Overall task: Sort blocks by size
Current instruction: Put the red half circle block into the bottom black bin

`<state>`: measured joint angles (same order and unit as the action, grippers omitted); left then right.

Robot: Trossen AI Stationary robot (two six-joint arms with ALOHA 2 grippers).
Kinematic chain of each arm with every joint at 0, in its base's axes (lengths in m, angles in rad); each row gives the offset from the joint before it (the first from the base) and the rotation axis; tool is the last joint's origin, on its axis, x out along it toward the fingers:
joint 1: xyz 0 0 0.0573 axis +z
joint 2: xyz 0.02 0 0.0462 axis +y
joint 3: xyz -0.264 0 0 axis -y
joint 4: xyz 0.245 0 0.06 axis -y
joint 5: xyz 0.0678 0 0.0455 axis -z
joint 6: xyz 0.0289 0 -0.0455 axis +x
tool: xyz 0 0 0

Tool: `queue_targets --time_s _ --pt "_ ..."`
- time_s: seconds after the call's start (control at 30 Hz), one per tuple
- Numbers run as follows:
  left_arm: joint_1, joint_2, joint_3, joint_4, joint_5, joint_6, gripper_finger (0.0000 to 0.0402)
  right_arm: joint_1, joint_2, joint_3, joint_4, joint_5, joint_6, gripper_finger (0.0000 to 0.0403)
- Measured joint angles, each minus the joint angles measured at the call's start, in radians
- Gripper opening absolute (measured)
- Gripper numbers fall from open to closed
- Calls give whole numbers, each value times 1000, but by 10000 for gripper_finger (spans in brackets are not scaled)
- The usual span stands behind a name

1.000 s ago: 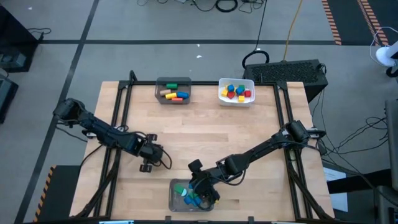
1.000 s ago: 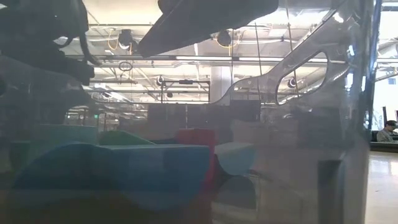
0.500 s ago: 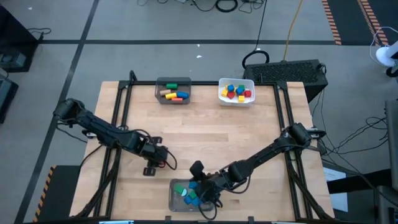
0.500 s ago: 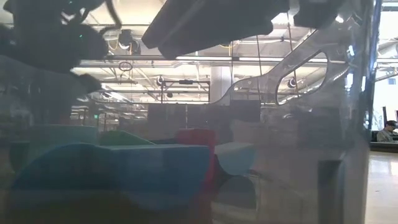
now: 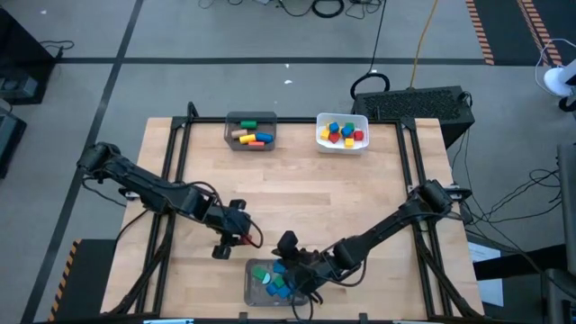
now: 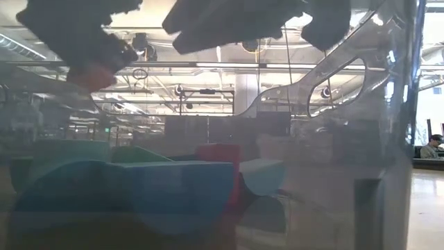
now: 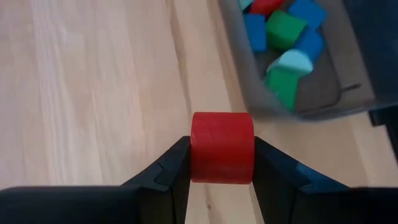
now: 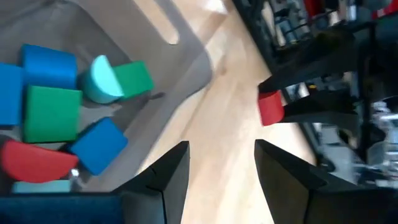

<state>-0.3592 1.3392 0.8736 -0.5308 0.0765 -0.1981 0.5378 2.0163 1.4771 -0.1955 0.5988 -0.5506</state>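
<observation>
With the left gripper (image 7: 222, 163) holding a red block (image 7: 222, 147) above the tabletop (image 5: 297, 202) near its front edge, carry it to the right gripper to hand it over, while the right gripper (image 8: 221, 163), fingers wide, hovers over the front bin (image 5: 251, 270).

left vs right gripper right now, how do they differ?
The left gripper is shut on a red block; the right gripper is open and holds nothing. The left gripper hangs over bare table beside the grey bin; the right gripper sits at that bin's edge, over the blocks. Both are dark and two-fingered.
</observation>
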Motion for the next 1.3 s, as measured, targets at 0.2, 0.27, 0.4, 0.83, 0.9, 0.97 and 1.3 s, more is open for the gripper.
queue_targets --time_s 0.2,0.27,0.4,0.83,0.9,0.97,1.3 --pt "0 0 35 5 0 2 137 19 0 45 -9 68 -18 167" --pt "0 0 39 13 0 3 137 25 0 66 -15 85 -28 167" --pt "0 0 40 47 5 3 137 28 0 86 -30 88 -49 167" --pt "14 0 40 170 51 29 137 0 0 87 7 103 -158 167" --pt "25 2 40 196 66 29 137 -4 0 87 6 102 -164 167" --pt "37 2 40 221 92 29 137 -10 0 87 5 102 -165 167" --pt "60 53 40 323 164 30 137 -34 0 87 3 95 -168 167"
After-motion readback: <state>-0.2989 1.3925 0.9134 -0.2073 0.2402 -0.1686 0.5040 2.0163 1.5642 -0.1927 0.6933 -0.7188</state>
